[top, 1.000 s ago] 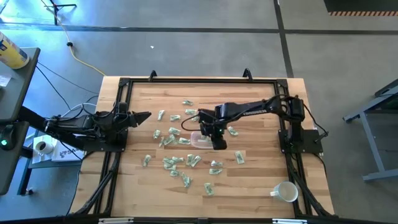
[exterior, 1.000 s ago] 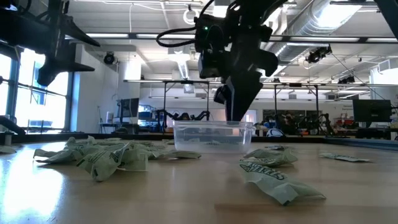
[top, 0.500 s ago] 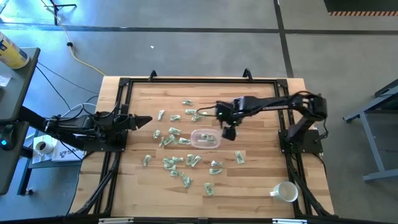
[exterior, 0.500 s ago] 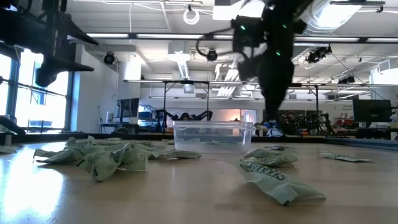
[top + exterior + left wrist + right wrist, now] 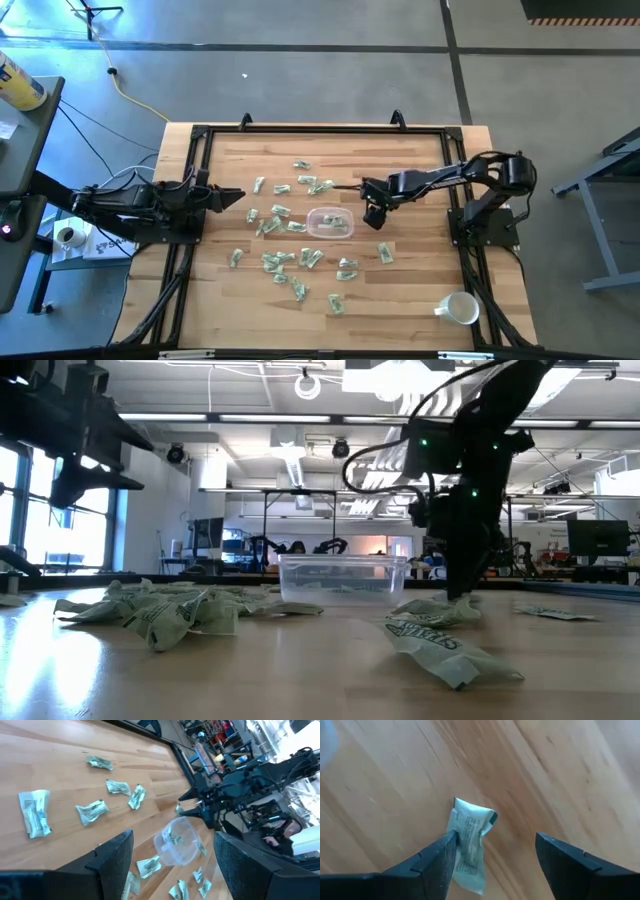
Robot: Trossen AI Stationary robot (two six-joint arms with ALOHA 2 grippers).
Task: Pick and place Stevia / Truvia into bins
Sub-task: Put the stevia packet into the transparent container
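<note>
Several green-and-white packets (image 5: 285,258) lie scattered flat on the wooden table. The clear container (image 5: 330,223) stands in the middle with at least one packet (image 5: 173,838) inside. My right gripper (image 5: 372,216) is open, low over the table just right of the container. One packet (image 5: 469,841) lies flat between its fingers, close against one finger (image 5: 446,851). In the low view the right gripper (image 5: 461,586) points down at that packet (image 5: 436,610). My left gripper (image 5: 232,196) is open and waits raised at the table's left side. My right gripper comes from above, pointing down, with its fingers on either side of the packet on the table. One fingertip (image 5: 451,838) stands at the packet's edge (image 5: 456,831). I cannot tell whether it touches.
A white mug (image 5: 458,308) stands near the table's near right corner. Black frame rails (image 5: 320,128) run round the table. Loose packets lie left of the container (image 5: 150,612) and on its near side (image 5: 440,650). Bare wood (image 5: 410,290) shows toward the near right.
My right gripper moved from over the container toward the table's right edge, and came down over a packet just right of the container. The container and the loose packets stayed where they were.
</note>
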